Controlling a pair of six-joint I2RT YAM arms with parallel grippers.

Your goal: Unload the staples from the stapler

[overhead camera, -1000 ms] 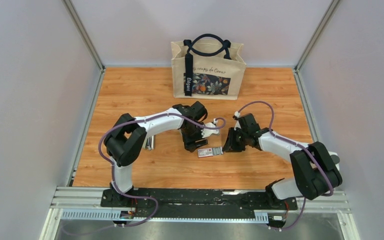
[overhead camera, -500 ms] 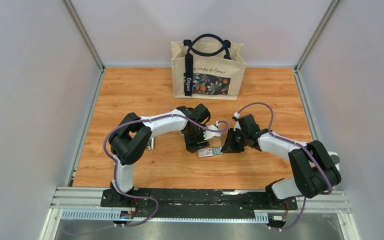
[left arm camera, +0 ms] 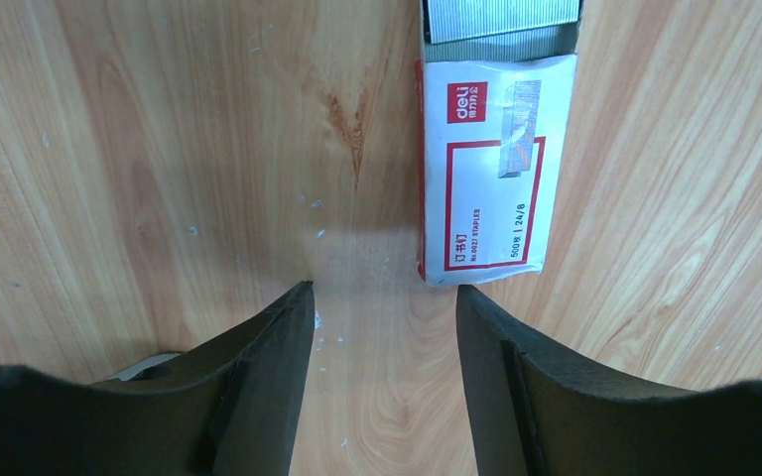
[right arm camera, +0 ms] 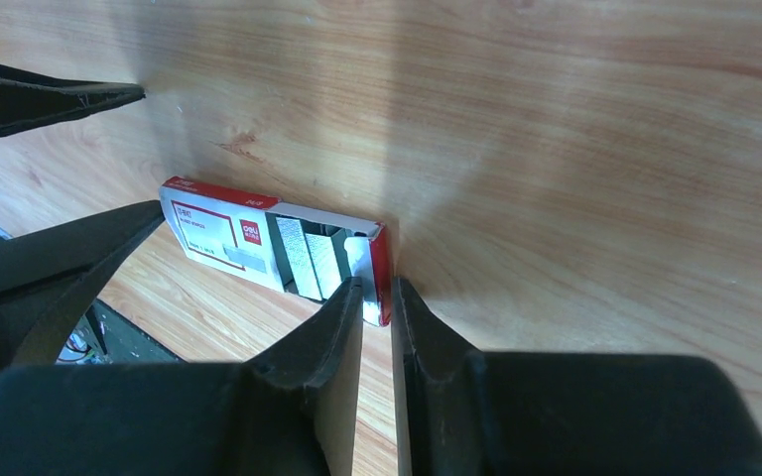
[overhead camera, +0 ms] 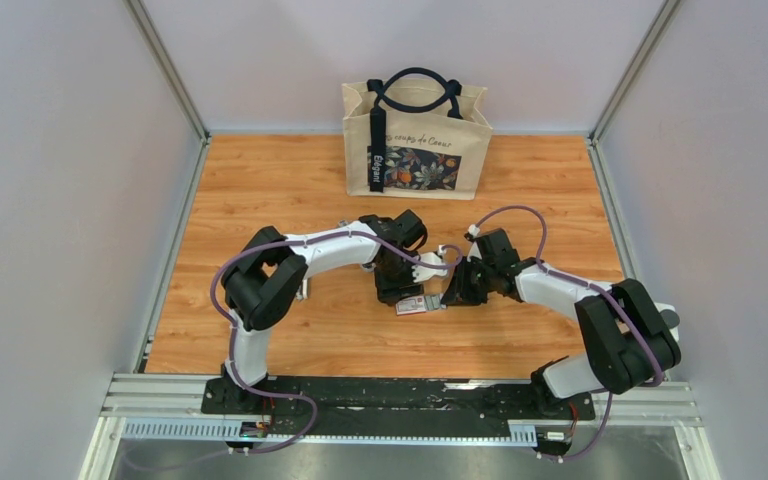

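A white and red staple box (overhead camera: 412, 305) lies on the wooden table between my two grippers. It also shows in the left wrist view (left arm camera: 491, 188) and in the right wrist view (right arm camera: 228, 233). Its drawer is slid partly out, showing silver staple strips (right arm camera: 308, 260). My left gripper (left arm camera: 382, 293) is open and empty, its tips just short of the box's closed end. My right gripper (right arm camera: 377, 288) is closed to a narrow gap on the red end wall of the drawer. A pale object (overhead camera: 303, 288), perhaps the stapler, is mostly hidden behind the left arm.
A beige tote bag (overhead camera: 416, 140) with dark handles stands at the back of the table. Grey walls with metal posts enclose the left, right and back sides. The arm bases sit on a rail along the near edge.
My left arm has edged slightly right, bringing its gripper a little closer to the staple box. My right gripper has edged slightly left onto the box's open end.
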